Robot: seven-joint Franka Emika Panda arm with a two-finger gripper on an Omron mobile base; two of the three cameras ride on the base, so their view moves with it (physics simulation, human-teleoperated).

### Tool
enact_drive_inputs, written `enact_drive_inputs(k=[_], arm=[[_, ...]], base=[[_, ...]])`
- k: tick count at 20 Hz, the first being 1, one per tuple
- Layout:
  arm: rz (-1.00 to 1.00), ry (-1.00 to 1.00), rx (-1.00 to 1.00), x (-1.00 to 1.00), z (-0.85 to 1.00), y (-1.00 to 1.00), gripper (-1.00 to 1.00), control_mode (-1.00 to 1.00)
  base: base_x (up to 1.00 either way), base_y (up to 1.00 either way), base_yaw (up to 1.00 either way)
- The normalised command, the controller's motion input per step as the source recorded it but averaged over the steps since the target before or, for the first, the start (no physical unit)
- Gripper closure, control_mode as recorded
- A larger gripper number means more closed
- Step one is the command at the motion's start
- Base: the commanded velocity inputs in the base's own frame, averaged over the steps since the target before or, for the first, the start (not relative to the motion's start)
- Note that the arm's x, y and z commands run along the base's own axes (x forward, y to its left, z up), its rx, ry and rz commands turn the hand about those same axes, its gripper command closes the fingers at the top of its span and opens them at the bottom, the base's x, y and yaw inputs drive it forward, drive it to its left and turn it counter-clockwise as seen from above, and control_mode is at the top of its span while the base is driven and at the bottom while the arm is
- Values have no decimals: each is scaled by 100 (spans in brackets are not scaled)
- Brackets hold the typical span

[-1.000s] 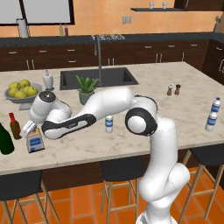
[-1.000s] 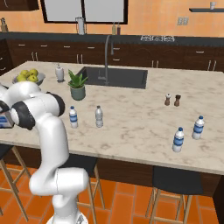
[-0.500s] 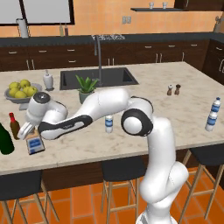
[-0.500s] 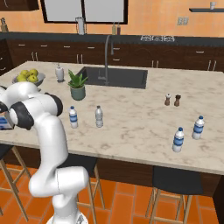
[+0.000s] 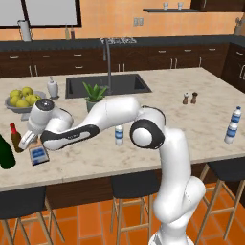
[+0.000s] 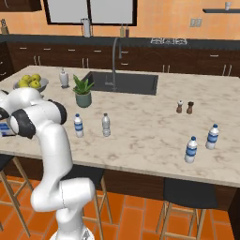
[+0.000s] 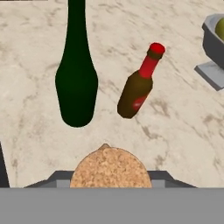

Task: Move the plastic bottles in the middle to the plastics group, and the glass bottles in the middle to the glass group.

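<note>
The kitchen has a long marble tabletop (image 5: 158,143) with a sink in it. At its left end the hand (image 5: 29,140) pinches the cork just above the square glass bottle (image 5: 38,154), which stands on the tabletop just beside the sauce bottle (image 5: 16,137) and near the wine bottle (image 5: 5,153). From above, the cork (image 7: 110,168) sits directly under the hand. In my judgement, a sideways move while releasing could knock the sauce bottle over, because it is so near.
</note>
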Motion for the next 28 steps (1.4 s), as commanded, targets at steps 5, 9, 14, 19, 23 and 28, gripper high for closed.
enact_drive_inputs(k=[5,9,14,19,23,28], arm=[[0,0,0,2,0,0,-100,-100],[0,0,0,0,3,0,-100,-100],[0,-1,0,0,42,-8,-100,-100],[-1,0,0,-8,55,-31,-100,-100],[-9,1,0,-22,37,-72,-100,-100],[-17,5,0,-29,24,-95,-100,-100]], base=[[0,0,0],[0,0,0],[0,0,0],[0,0,0],[0,0,0],[0,0,0]])
